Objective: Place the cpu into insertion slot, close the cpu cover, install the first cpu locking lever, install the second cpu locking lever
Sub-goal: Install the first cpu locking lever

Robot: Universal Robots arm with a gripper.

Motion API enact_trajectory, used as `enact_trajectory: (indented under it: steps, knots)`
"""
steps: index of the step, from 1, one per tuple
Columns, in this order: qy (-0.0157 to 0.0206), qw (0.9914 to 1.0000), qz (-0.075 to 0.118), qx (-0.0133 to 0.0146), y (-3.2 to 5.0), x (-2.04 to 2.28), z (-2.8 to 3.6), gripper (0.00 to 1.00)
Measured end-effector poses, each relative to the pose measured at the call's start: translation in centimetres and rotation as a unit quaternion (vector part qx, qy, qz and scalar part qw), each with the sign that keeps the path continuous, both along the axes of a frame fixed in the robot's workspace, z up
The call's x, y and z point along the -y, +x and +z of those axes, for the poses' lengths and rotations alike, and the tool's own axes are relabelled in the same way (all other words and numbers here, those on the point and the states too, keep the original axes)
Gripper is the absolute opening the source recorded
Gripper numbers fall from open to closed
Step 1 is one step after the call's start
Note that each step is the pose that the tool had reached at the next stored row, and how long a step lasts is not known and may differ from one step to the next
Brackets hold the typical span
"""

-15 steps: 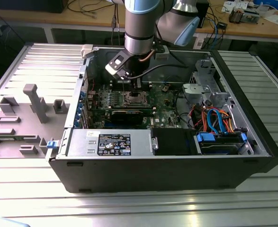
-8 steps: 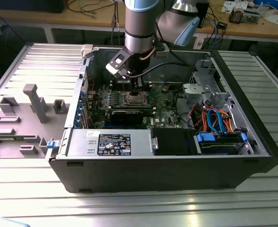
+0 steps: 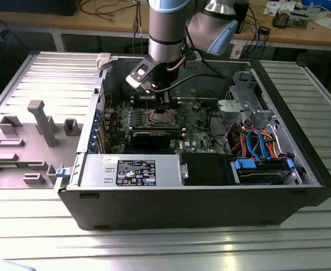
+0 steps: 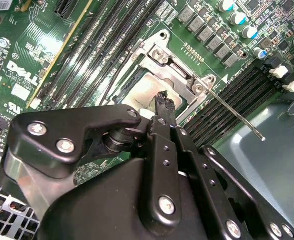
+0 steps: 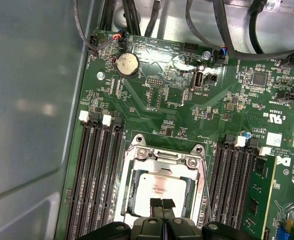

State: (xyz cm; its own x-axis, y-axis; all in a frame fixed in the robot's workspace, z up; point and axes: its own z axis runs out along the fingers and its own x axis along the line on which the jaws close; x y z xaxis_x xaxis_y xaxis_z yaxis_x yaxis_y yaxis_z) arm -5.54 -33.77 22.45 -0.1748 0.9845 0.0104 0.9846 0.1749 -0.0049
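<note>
The gripper [image 5: 162, 204] hangs tip-down inside the open computer case [image 3: 182, 197], in the upper middle of the exterior view. Its two black fingertips [image 4: 163, 100] are pressed together with nothing seen between them. They hover just above the cpu [image 5: 159, 187] (whether they touch its metal top I cannot tell). The cpu lies flat in the insertion slot [image 5: 136, 141], dull silver face up. The cpu cover [image 5: 164, 159] is down around it, and the chip shows through its central cut-out. In the second wrist view a thin locking lever [image 4: 234, 114] sticks out from a corner of the socket, over the memory slots [image 5: 94, 175] beside it. Banks of those long black slots flank the socket on two sides. Farther off on the green board sits a round coin battery [image 5: 127, 64]. In the exterior view the arm [image 3: 165, 28] rises out of the frame's top edge.
</note>
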Motion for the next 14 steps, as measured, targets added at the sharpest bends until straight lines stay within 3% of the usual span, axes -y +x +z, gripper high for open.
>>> enact_trajectory:
  steps: [12,14]
  knots:
    - [0.0001,1.00000,0.001,0.0001,0.00,0.00,0.60,0.11]
    - [0.0000,0.99988,0.015,0.0000,0.00,0.00,0.61,0.11]
